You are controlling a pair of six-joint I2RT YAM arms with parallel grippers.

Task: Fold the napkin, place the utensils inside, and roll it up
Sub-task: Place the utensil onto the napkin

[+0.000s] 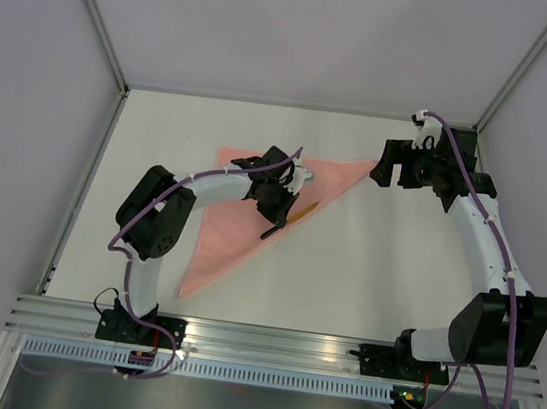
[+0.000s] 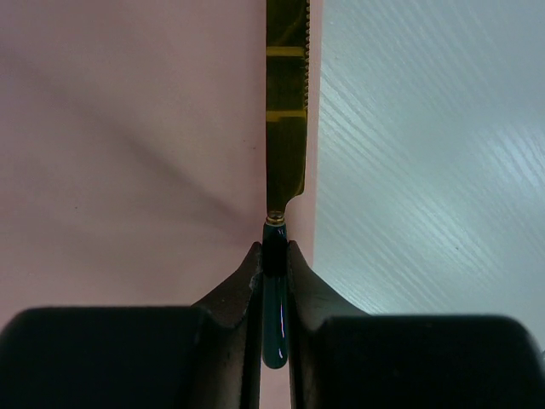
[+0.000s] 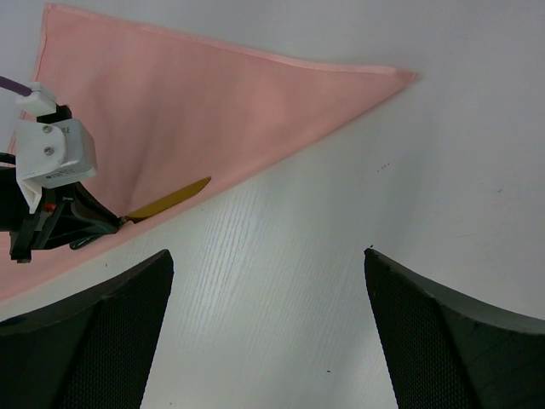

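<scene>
The pink napkin lies folded into a triangle on the white table, one corner pointing right. My left gripper is shut on the dark green handle of a knife. Its gold blade lies along the napkin's folded right edge. The blade also shows in the right wrist view. My right gripper is open and empty, over bare table just right of the napkin's right corner. Its fingers are spread wide.
The white table is enclosed by grey walls at the left, back and right. A metal rail runs along the near edge by the arm bases. No other utensil shows in any view.
</scene>
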